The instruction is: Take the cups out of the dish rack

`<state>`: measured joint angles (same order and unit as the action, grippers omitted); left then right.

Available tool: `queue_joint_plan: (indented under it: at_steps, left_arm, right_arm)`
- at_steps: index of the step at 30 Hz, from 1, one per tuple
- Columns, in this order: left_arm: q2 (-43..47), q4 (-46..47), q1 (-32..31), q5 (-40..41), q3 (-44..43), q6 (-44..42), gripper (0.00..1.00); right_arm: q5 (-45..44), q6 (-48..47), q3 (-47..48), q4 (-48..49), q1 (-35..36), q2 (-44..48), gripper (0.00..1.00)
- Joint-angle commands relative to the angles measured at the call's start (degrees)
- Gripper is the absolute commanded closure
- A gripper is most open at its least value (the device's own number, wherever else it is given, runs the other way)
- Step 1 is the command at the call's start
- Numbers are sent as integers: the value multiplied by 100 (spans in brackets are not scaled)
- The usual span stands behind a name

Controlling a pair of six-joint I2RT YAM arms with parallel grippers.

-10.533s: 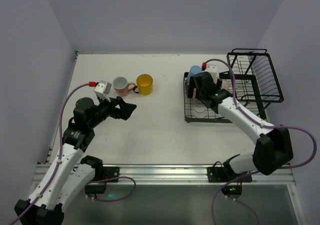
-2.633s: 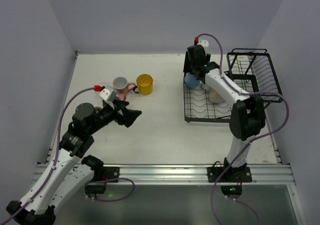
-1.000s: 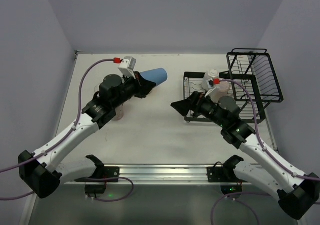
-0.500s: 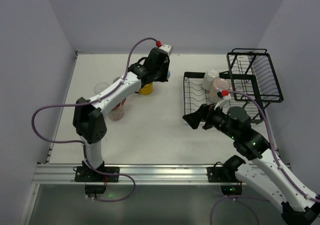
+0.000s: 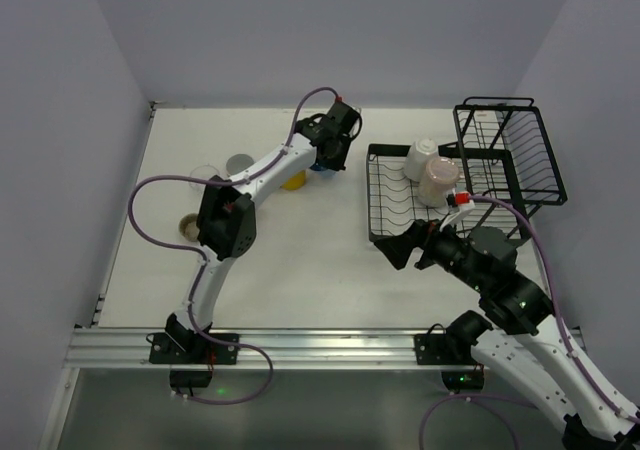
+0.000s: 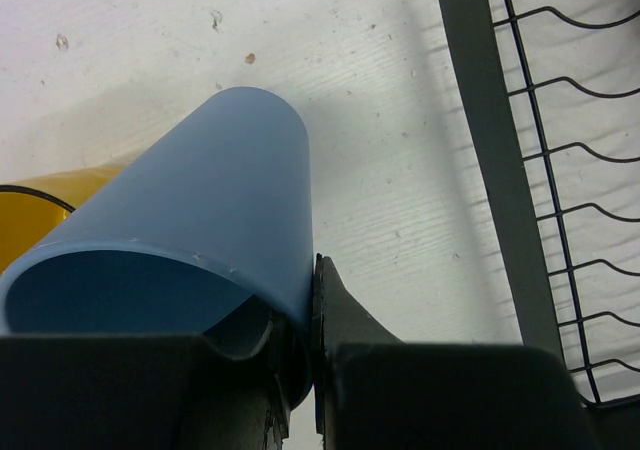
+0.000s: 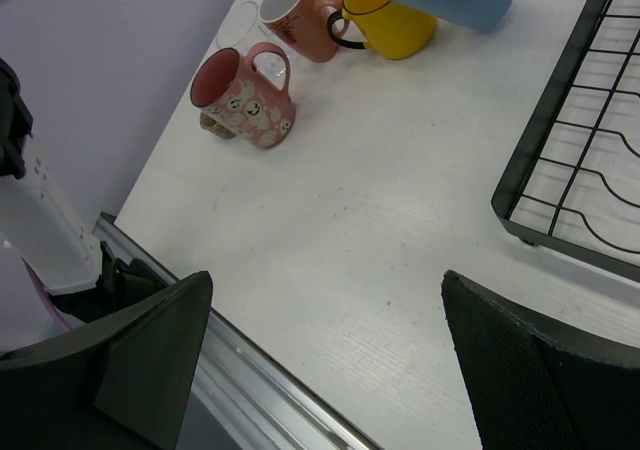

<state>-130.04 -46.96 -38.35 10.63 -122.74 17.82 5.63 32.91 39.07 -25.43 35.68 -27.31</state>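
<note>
My left gripper is shut on the wall of a blue tumbler, one finger inside the rim and one outside. The tumbler hangs tilted just right of a yellow mug, between it and the black dish rack. In the top view the left gripper hides most of the blue tumbler. A white cup and a pale pink cup stand upside down in the rack. My right gripper is open and empty over bare table at the rack's near left corner.
Left of the yellow mug stand a pink mug with a white inside, a clear glass and a pink mug with faces. The taller wire basket joins the rack on the right. The table's metal rail runs along the near edge.
The left arm has carried the blue tumbler a little right and lower beside the yellow mug. The right arm has drawn back slightly toward the near edge, still open.
</note>
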Motion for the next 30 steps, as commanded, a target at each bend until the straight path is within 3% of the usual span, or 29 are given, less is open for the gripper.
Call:
queue_joint_plan:
  at_steps: [1,6,13,18,24,30]
  left_arm:
    - [-65,-366,-15,-105,-461,-113,100]
    - [-223,-516,-15,-149,-567,-139,94]
    - [-268,-402,-15,-123,-567,-121,72]
    - [-241,-358,-24,-53,-637,-130,69]
    - [101,-86,-15,70,-646,-104,58]
    - [-65,-129,55,158,-866,-148,55]
  right_arm:
    - [219,-144,-13,12,9,-11,1]
    - [202,-206,-22,38,9,-29,1]
    - [123,-223,-4,117,18,-108,1]
    - [123,-197,-22,196,9,-90,1]
    - [149,-197,22,249,9,-125,1]
    - [193,-179,57,232,9,-38,1]
